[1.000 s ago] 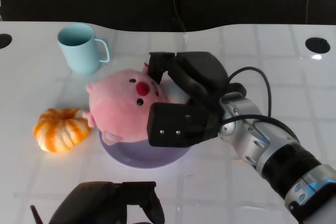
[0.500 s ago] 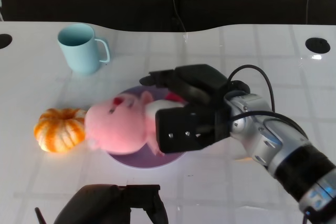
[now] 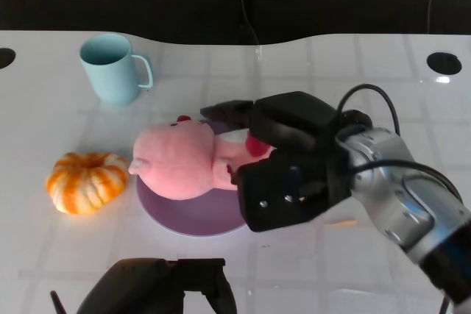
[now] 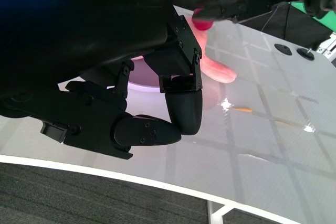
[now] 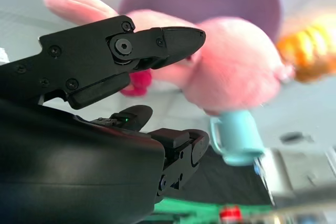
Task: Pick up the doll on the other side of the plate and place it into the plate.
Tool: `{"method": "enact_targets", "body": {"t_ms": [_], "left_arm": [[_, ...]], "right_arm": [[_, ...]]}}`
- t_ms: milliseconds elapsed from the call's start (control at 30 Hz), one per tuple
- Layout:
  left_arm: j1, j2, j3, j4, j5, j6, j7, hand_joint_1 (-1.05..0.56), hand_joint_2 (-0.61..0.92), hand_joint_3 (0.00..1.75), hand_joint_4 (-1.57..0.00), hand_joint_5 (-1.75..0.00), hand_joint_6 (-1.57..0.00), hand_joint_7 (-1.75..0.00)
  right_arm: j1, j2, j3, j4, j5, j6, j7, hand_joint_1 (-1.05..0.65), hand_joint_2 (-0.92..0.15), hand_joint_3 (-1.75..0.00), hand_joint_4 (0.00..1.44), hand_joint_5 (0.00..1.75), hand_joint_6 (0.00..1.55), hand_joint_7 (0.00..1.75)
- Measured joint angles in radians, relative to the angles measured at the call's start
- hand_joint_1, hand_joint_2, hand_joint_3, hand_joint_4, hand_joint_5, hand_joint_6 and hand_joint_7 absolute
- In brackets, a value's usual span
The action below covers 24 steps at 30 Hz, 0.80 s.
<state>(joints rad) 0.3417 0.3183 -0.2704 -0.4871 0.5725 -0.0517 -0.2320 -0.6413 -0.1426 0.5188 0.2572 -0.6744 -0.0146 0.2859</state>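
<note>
Right hand at the doll, doll lying on the plate.

We see the black right hand with its fingers spread around the pink plush doll's rear; whether they still touch it we cannot tell. The black left hand sits at the near table edge, fingers curled in on nothing. The doll lies on its side in the round lilac plate, head overhanging the rim towards the orange plush pumpkin. White glossy tabletop, dark backdrop beyond; pale blue mug farther back.

The doll lay on the plate mid-bench, the pumpkin just left of it, the mug behind them.
</note>
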Motion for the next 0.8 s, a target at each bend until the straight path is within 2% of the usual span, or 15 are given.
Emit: {"method": "enact_targets", "body": {"t_ms": [67, 100, 167, 200, 300, 400, 500, 600, 700, 800], "left_arm": [[0.0, 0.0, 0.001, 0.0, 0.0, 0.001, 0.0, -0.29, 0.92, 0.34, -0.66, -1.57, -0.69, -1.12], [-0.001, 0.0, 0.002, 0.0, 0.0, 0.001, 0.0, -0.29, 0.92, 0.34, -0.66, -1.58, -0.69, -1.12], [-0.004, 0.001, 0.003, 0.0, -0.001, 0.0, 0.0, -0.29, 0.92, 0.34, -0.66, -1.59, -0.69, -1.13], [-0.003, 0.001, 0.005, 0.0, -0.001, -0.001, 0.0, -0.29, 0.92, 0.34, -0.66, -1.6, -0.69, -1.13], [0.007, 0.004, 0.008, -0.001, 0.0, -0.003, 0.0, -0.28, 0.92, 0.35, -0.67, -1.61, -0.69, -1.15], [0.016, 0.004, 0.017, -0.008, -0.001, -0.001, -0.001, -0.27, 0.92, 0.33, -0.67, -1.6, -0.68, -1.13], [0.013, 0.004, 0.028, -0.013, -0.019, 0.0, -0.004, -0.26, 0.92, 0.33, -0.67, -1.6, -0.67, -1.13], [0.002, 0.004, 0.032, -0.012, -0.034, 0.0, -0.008, -0.26, 0.92, 0.33, -0.66, -1.63, -0.68, -1.14], [-0.016, 0.006, 0.036, -0.008, -0.034, -0.001, -0.01, -0.27, 0.92, 0.33, -0.65, -1.64, -0.68, -1.15], [-0.032, 0.01, 0.039, 0.014, -0.037, -0.011, -0.01, -0.28, 0.92, 0.33, -0.65, -1.64, -0.69, -1.16]], "right_arm": [[0.053, -0.009, -0.034, -0.058, 0.02, -0.051, -0.065, -0.5, -0.92, -0.22, 0.72, 0.44, 0.56, 0.18], [0.079, -0.015, -0.051, -0.091, 0.031, -0.069, -0.085, -0.45, -0.92, -0.2, 0.82, 0.55, 0.66, 0.2], [0.14, -0.033, -0.09, -0.163, 0.065, -0.096, -0.103, -0.39, -0.92, -0.18, 0.89, 0.76, 0.79, 0.22], [0.179, -0.048, -0.112, -0.203, 0.081, -0.117, -0.111, -0.35, -0.92, -0.17, 0.9, 0.94, 0.87, 0.22], [0.297, -0.101, -0.172, -0.304, 0.111, -0.169, -0.13, -0.28, -0.92, -0.15, 0.87, 1.16, 0.99, 0.25], [0.408, -0.152, -0.243, -0.393, 0.152, -0.186, -0.128, -0.2, -0.89, -0.2, 0.87, 1.16, 1.03, 0.29], [0.505, -0.202, -0.319, -0.471, 0.198, -0.191, -0.115, -0.14, -0.71, -0.48, 0.92, 1.11, 1.02, 0.37], [0.595, -0.239, -0.379, -0.521, 0.234, -0.211, -0.11, -0.1, -0.63, -0.62, 0.91, 1.12, 1.01, 0.4], [0.68, -0.258, -0.42, -0.594, 0.258, -0.189, -0.078, -0.08, -0.62, -0.68, 0.87, 1.1, 1.0, 0.4], [0.743, -0.263, -0.444, -0.648, 0.275, -0.172, -0.063, -0.06, -0.59, -0.69, 0.9, 1.08, 1.01, 0.4]]}}
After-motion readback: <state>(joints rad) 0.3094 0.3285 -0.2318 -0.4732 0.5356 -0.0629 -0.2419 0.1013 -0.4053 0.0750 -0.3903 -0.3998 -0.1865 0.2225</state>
